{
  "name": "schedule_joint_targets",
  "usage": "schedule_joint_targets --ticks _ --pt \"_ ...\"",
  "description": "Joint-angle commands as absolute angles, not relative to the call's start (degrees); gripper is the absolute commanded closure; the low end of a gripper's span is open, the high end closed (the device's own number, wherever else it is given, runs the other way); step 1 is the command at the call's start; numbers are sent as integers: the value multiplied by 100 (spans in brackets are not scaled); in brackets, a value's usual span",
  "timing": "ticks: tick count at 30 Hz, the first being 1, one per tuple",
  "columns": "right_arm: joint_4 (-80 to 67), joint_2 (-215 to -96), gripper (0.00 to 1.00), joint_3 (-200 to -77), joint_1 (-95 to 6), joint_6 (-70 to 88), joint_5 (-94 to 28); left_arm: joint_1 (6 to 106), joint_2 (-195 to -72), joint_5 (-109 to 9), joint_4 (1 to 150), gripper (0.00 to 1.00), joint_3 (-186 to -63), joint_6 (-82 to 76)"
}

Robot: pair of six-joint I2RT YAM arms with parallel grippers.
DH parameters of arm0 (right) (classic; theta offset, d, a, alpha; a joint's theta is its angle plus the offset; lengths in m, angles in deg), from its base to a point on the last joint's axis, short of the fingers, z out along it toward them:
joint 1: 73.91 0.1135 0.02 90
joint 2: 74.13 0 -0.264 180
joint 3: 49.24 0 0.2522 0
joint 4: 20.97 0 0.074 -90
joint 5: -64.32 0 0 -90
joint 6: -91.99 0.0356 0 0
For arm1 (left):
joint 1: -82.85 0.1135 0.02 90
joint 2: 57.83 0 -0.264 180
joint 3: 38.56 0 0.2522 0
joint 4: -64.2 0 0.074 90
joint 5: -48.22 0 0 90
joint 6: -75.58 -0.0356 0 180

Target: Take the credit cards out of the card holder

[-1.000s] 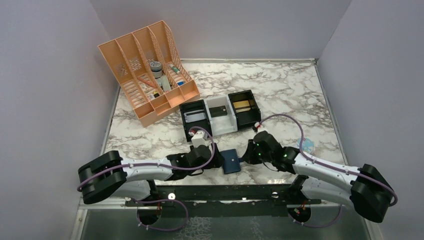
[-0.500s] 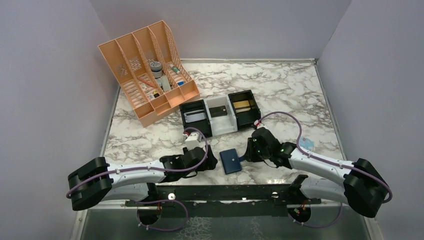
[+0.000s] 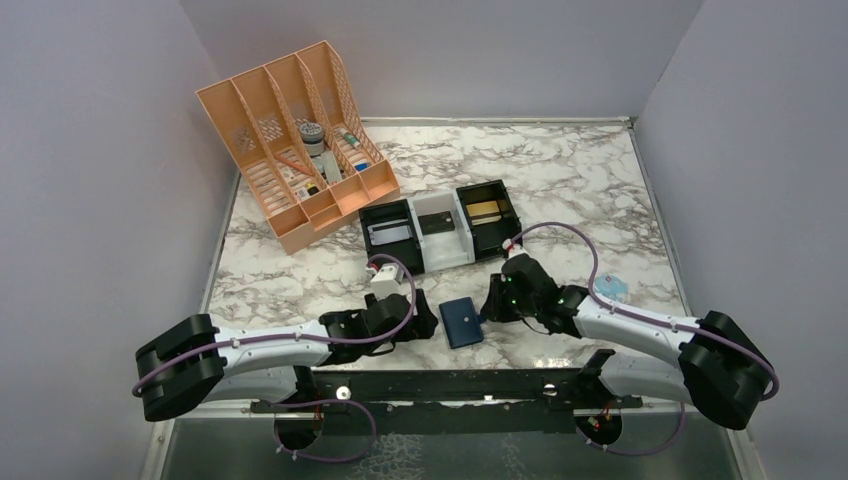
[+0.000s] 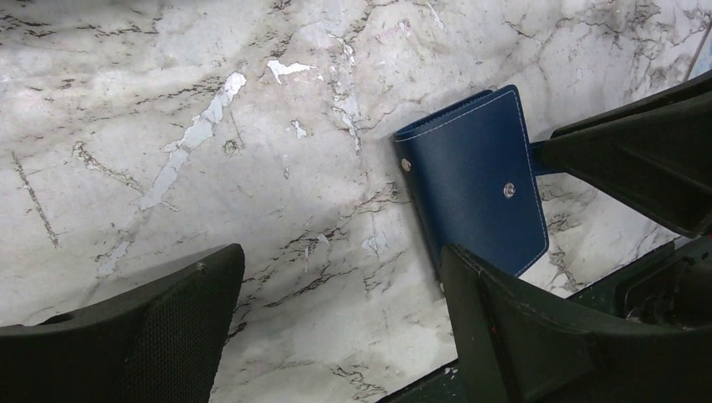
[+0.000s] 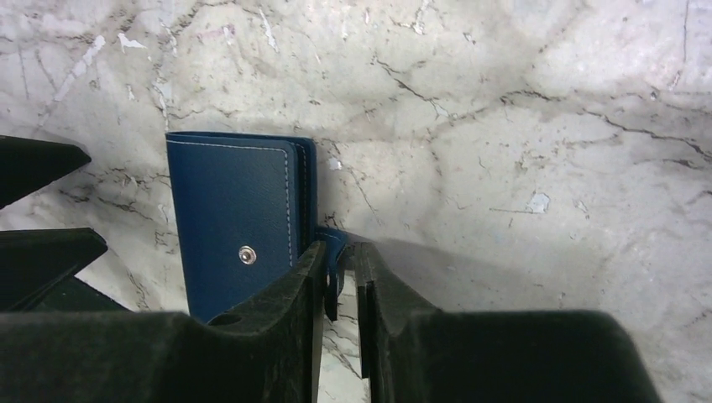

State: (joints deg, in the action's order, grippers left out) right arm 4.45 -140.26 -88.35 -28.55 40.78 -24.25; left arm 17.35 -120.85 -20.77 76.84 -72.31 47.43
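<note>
While the card holder [image 3: 461, 321] lies closed and flat on the marble table [image 3: 560, 170], near its front edge and between the two arms, the change is all around it rather than in it. A second ago the left gripper [image 4: 340, 260] sat hard against the holder's left edge. It has since drawn back and now stands just beside it, with a strip of bare marble between. The right gripper [image 5: 338, 252] has crept a little closer on the other side, and the holder itself has barely shifted.

For the task, I judge this to be the switch from steadying the holder to opening it. The snap stud [image 5: 247, 254] is uncovered and the strap tab [image 5: 329, 238] sticks out free to the side, so the flap looks unfastened — yet no pocket shows and no card can be reached. A gold-tan card [image 3: 485, 210] lies in the rightmost of the trays [image 3: 440, 250] further back.

The right gripper's jaws stand narrow with the strap tab caught between them, and they are still closing on it. The left gripper's jaws are spread wide and hold nothing — one finger hangs over the holder's near corner in its wrist view, but contact cannot be made out.
</note>
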Motion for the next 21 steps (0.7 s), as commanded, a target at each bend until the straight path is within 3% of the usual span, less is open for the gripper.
schedule_joint_targets --ticks 1,5,11,16,21 --pt "25 -13980 83 -8837 -2882 3907 -2603 1749 -12076 -2127 7615 9 -7164 4460" --pt "694 -13858 98 -9108 -2869 4041 -2102 1789 -12133 -2168 7495 7 -7234 4317" --pt "663 -12534 99 -8987 -2869 3981 -2524 2014 -12037 -2423 7313 1 -7179 3918" --pt "913 -12588 99 -9348 -2865 3959 -3108 2265 -11863 -2537 7233 1 -7097 3754" --pt "233 -12888 99 -9433 -2867 4106 -4179 2499 -11718 -2490 7256 1 -7079 3847"
